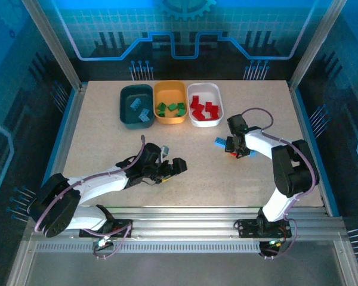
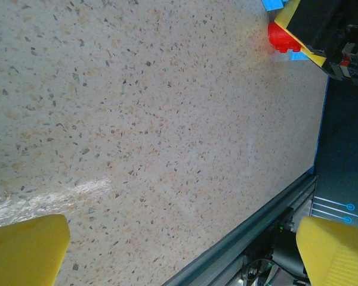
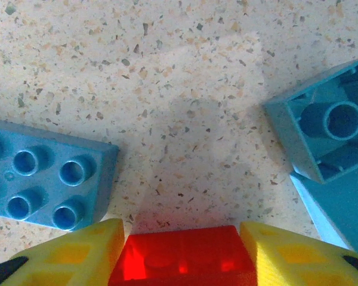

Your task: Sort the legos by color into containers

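Nearer than the white tub (image 1: 206, 124) and to its right, the right gripper (image 3: 182, 253) clamps one red brick (image 3: 182, 265) at the table (image 3: 167, 59), three blue bricks (image 3: 45, 176) flanking; the left gripper (image 2: 179, 250), well nearer and left of that tub, is spread, empty. Likely step: picking red; next, lift and carry into the white tub. Three tubs: orange tub (image 1: 170, 82), teal tub (image 1: 128, 119) left of white.

Left jaws wide apart, right jaws — clamped
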### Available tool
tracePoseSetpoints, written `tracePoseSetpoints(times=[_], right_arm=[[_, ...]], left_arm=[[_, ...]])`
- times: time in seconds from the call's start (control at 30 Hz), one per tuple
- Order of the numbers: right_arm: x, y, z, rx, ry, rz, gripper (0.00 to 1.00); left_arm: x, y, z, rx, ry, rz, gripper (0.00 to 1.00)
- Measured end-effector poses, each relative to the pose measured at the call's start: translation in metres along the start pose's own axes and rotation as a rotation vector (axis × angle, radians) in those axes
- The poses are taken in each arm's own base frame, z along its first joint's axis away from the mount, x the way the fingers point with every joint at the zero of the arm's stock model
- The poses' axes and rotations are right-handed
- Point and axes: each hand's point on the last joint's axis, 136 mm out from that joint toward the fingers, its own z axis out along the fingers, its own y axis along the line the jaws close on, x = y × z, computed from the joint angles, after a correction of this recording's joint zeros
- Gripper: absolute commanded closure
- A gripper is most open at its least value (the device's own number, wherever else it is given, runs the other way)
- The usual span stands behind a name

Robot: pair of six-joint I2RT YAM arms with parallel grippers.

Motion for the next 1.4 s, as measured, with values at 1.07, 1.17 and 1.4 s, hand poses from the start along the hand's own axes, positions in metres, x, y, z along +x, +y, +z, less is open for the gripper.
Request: tracePoseSetpoints(times=[1.07,1.17,1.4], right_arm=[[-0.177,0.16,-0.064,-0.276,-0.315,-0.156,0.3],[-0.169,0.152,-0.075,-0.275,-0.318,-0.163,0.28],[-0.106,0.096,-0.065,-0.213,-0.216,-0.099,0.54]], left_arm=[[-0.07,0.036,-0.091,-0.005,-0.272,-0.162,0.01],[-0.068,0.038,-0.092,-0.019,-0.268,-0.168,0.01],[-0.078,0.032,-0.106,-0.049,-0.322,-0.178,0.01]])
